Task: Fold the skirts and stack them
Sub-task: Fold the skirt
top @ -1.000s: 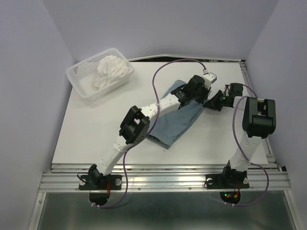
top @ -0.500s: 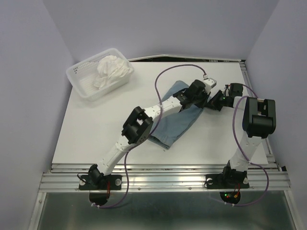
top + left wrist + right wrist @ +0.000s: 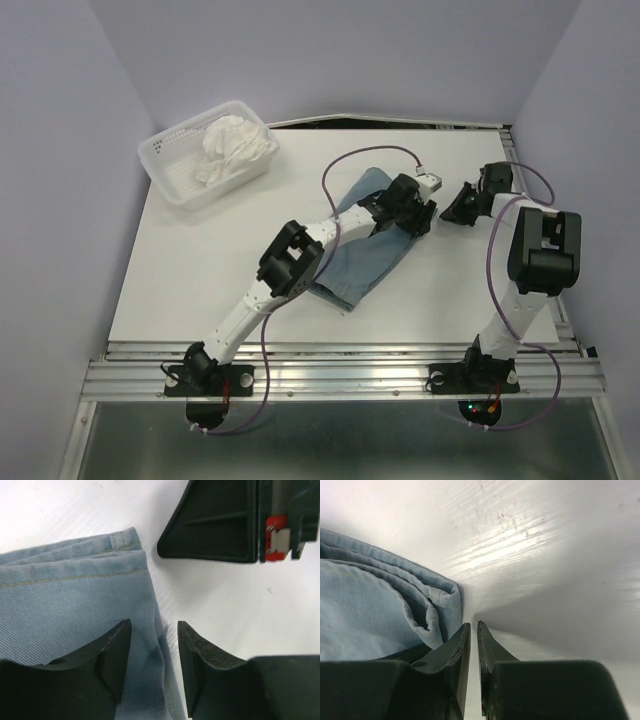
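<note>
From above, the blue-grey skirt [image 3: 368, 255] lies folded in a long slanted band on the table [image 3: 200, 260], right of centre. One end points to the far edge and the other to the near edge. Bare table spreads wide to its left, with a narrower strip to its right. The white skirt [image 3: 235, 145] sits bunched in the mesh basket [image 3: 165, 165] at the far left corner, well apart. The left claw [image 3: 422, 218] is at the blue skirt's right edge, and the right claw [image 3: 450, 213] is just beside it.

In the left wrist view, the left claw [image 3: 153, 625] stands open over the skirt's [image 3: 75, 595] stitched, layered corner. One finger is above cloth and the other above bare table. The right claw's finger [image 3: 210, 525] lies near, off the cloth.

In the right wrist view, the right claw [image 3: 473, 625] is closed to a slit and holds nothing. The skirt's [image 3: 370, 610] rolled folds are just beside it on the left, and bare table lies ahead.
</note>
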Controlling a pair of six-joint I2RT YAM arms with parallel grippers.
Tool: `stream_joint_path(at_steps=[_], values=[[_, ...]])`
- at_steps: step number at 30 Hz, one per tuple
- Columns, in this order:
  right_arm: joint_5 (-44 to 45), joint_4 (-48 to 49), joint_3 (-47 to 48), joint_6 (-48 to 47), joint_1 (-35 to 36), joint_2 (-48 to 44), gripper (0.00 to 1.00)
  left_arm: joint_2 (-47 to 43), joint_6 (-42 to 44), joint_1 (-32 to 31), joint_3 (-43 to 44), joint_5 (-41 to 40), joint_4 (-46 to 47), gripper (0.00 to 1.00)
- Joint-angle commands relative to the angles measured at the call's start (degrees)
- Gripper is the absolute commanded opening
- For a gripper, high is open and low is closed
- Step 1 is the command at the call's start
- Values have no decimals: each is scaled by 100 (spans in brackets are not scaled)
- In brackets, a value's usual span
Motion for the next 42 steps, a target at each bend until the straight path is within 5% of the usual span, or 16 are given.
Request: stream_joint_path(at_steps=[1,8,11,16,22,25,31,42], values=[[471,-402,364,-516,-13,-514,17,-1053,-26,14,-347,259,302,57],[-1092,-850,961,-490,65,-672,33,-2811,1050,242,-814,636,-678,77],[-832,-1026,1050,-561,277,-646,38,-3559,1888,321,-1463,584,-1495,80],[-198,-842,988,-779,330,-453,48,-4569,3029,813,-3368,1048,-2034,78],[-250,-974,1278,-1079,330,170,53,-5326,4236,972,-5084,1367,-2256,60],[-259,-851,1313,-1079,382,311,50,-5556,4404,797,-5963,1112,-1677,54],[-144,-824,1392,-1123,435,523,47,-5003,4229,779,-6001,936,-1183,50],[13,-649,1480,-1070,435,541,4,-4563,4211,770,-6220,778,-1121,43]])
